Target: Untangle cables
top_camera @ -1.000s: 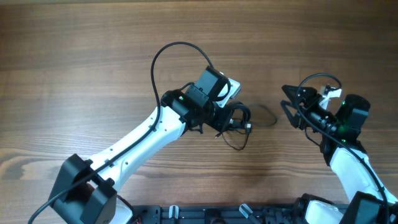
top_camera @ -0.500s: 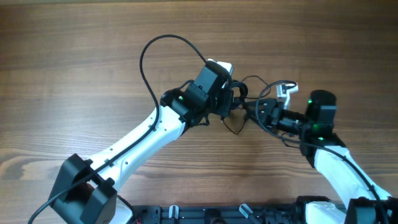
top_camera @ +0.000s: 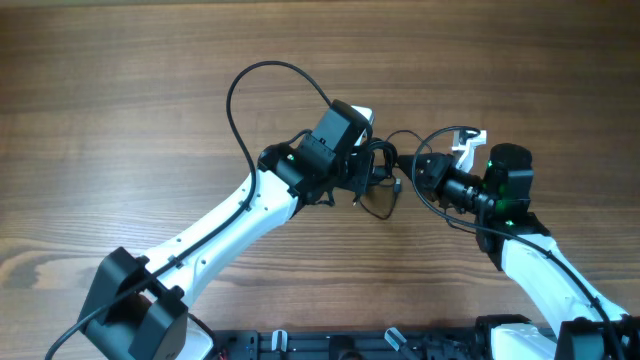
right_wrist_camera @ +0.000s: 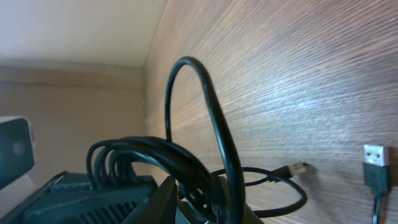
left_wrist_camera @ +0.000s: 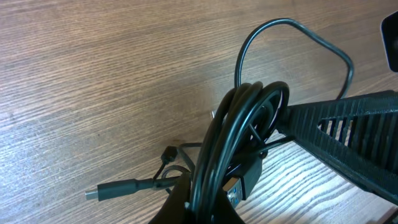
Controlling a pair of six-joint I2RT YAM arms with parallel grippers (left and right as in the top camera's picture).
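Above the wooden table (top_camera: 120, 90) hung the cables (left_wrist_camera: 227, 143), bunched centrally and clamped in left gripper (top_camera: 366, 168); right gripper (top_camera: 418, 172) met the bundle, closing – judged light, limp, snag-prone – best gripped near loose plug end (left_wrist_camera: 118, 186)

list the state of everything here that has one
cables: bunched in a coil, held up, loose ends hanging above the table
left gripper: shut on the cables
right gripper: at the coil; closing
small plug: unplugged, hanging in the air
usb plug: unplugged, hanging in the air
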